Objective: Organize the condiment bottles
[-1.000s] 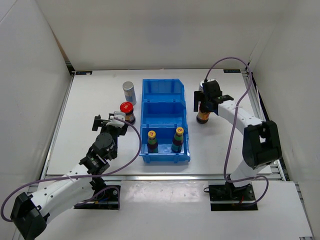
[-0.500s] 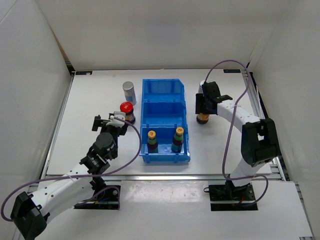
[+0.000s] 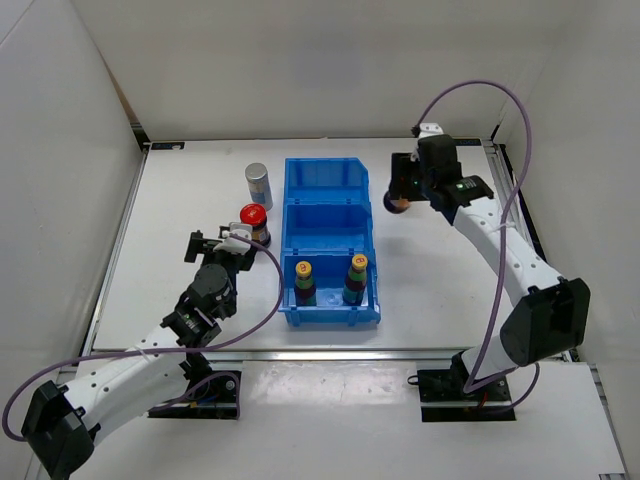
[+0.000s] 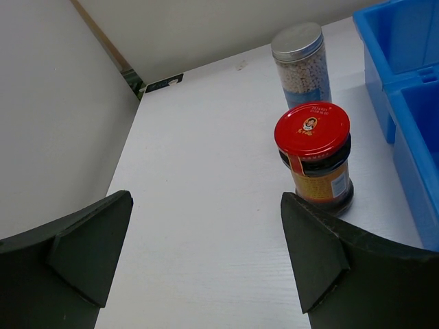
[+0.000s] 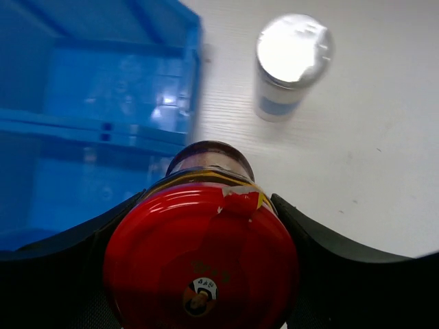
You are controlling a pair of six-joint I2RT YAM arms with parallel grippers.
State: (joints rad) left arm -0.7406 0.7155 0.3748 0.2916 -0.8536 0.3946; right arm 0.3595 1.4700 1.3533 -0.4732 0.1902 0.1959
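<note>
My right gripper is shut on a dark red-capped bottle, holding it up off the table just right of the blue bin. Below it a silver-capped bottle stands on the table. Two yellow-capped bottles stand in the bin's near compartment. Left of the bin stand another red-capped bottle and, behind it, another silver-capped bottle. My left gripper is open just short of that red-capped bottle, with nothing between its fingers.
The bin's middle and far compartments hold nothing. White walls close in the table at the left, back and right. A purple cable loops above the right arm.
The right gripper closed on the red-capped bottle and lifted it off the table, moving it toward the back beside the bin. The left arm has not moved.
</note>
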